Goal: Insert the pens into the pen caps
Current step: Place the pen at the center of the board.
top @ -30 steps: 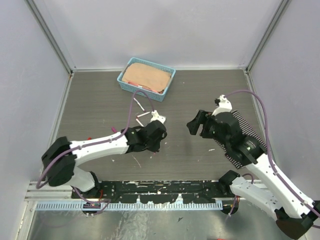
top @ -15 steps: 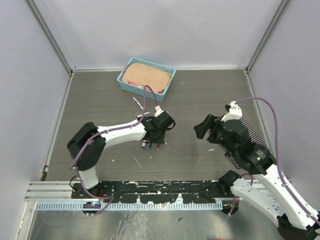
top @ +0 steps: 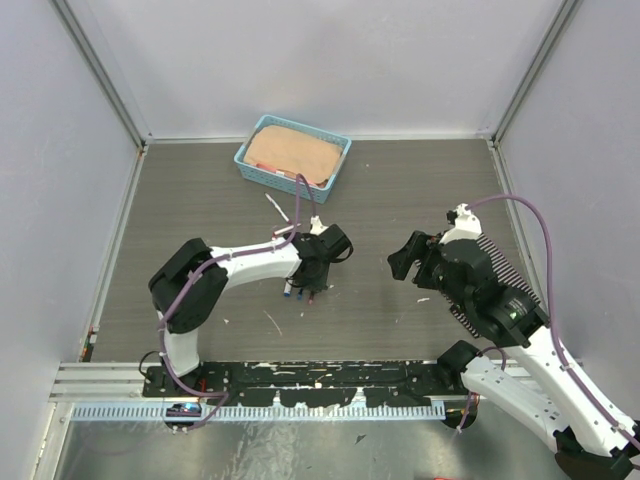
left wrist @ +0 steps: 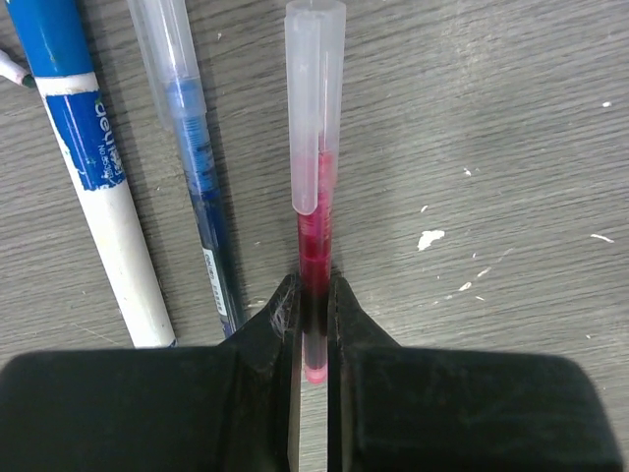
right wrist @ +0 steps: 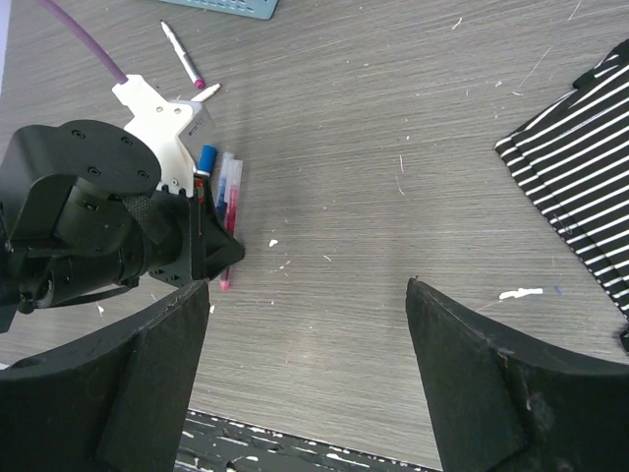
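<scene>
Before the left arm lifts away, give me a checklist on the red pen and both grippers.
1. The clear cap sits on the red pen: ok.
2. The red pen lies on the table: ok.
3. The left gripper is clear of it: cannot tell; it flanks the pen's end closely.
4. The blue pen lies apart from the red pen: ok.
5. The right gripper is open and empty: ok.
</scene>
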Robot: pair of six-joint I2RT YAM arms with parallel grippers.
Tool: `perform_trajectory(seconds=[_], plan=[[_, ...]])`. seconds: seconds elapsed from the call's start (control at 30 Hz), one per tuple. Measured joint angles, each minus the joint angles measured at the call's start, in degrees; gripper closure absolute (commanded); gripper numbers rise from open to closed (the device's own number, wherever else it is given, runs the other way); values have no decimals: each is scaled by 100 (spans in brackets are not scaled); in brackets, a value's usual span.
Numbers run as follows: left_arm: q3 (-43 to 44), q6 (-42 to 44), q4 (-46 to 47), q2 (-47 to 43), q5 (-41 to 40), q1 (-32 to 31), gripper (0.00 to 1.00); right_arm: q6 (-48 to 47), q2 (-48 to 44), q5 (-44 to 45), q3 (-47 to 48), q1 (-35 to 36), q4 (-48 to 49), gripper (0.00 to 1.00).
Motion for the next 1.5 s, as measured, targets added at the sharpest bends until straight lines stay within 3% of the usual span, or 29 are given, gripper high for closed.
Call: perform_trajectory(seconds=[0.27, 0.8, 1.13, 1.5], plan=[[109, -26, -42, 98, -15, 48, 70, 0, 4, -2, -57, 0, -31, 14], [133, -13, -81, -46, -39, 59, 62, -52, 197, -4, -44, 0, -127, 14], [24, 459, -94, -2361, -649, 131, 60, -157, -155, 2, -76, 0, 94, 12], [-1495, 605, -566, -5132, -1508, 605, 55, -317, -417, -20, -293, 0, 439, 12]])
